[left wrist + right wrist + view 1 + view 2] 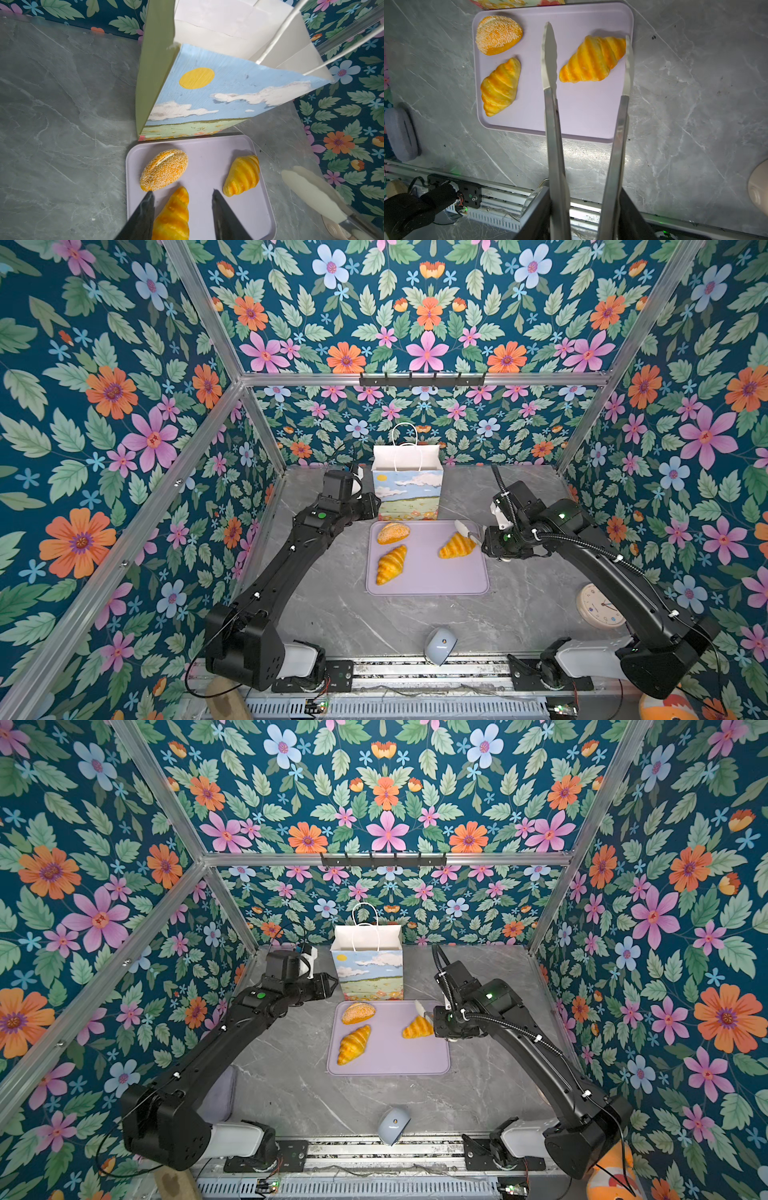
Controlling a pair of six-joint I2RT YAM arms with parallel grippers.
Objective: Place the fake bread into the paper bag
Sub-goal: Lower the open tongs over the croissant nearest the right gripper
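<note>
The right pincer (585, 207) is clamped on metal tongs (552, 124). Their white tips stand apart on both sides of a croissant (591, 60) ahead of it, on the lilac tray (581, 120). The left pincer (182, 193) is apart and holds nothing. The paper bag (218, 93) stands upright just ahead of it, and a seeded bun (164, 169) and a second croissant (172, 216) lie lower, nearby.

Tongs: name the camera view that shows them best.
The right wrist view: both arms of the tongs run full length, white tips either side of a croissant. The left wrist view catches mostly the tips at its edge; both top views show just one tip.
</note>
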